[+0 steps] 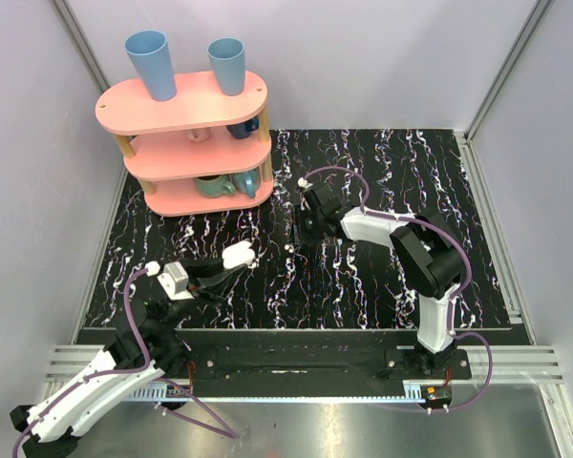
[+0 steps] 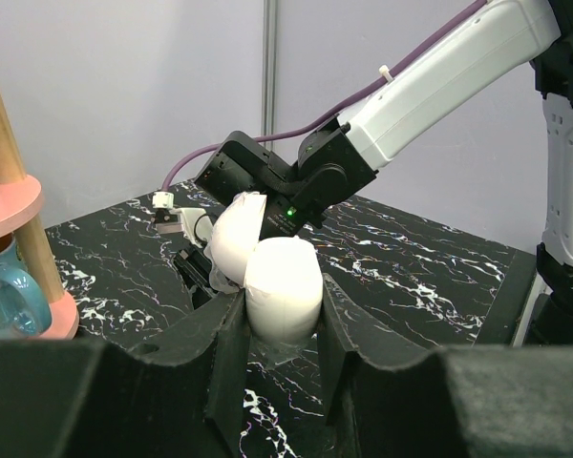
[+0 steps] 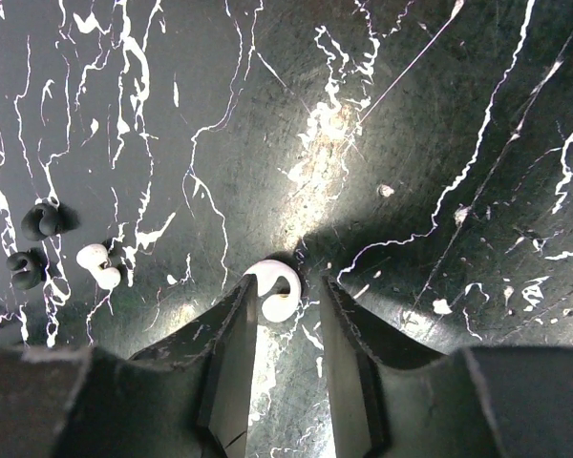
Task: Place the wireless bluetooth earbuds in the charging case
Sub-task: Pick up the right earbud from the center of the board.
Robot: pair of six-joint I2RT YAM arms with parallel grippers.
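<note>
My left gripper (image 1: 231, 260) is shut on the charging case (image 1: 237, 256), a white glossy oval held just above the table. In the left wrist view the case (image 2: 284, 286) sits between my fingertips (image 2: 282, 324) with its lid (image 2: 227, 239) swung open to the left. My right gripper (image 1: 303, 227) points down at the table and is open (image 3: 288, 291). One white earbud (image 3: 270, 279) lies on the table between its fingertips, against the left finger. The second earbud (image 3: 100, 265) lies on the table further left.
A pink three-tier shelf (image 1: 186, 143) with blue cups on top and mugs inside stands at the back left; its edge and a mug (image 2: 5, 296) show in the left wrist view. Two small dark pieces (image 3: 38, 224) lie left of the second earbud.
</note>
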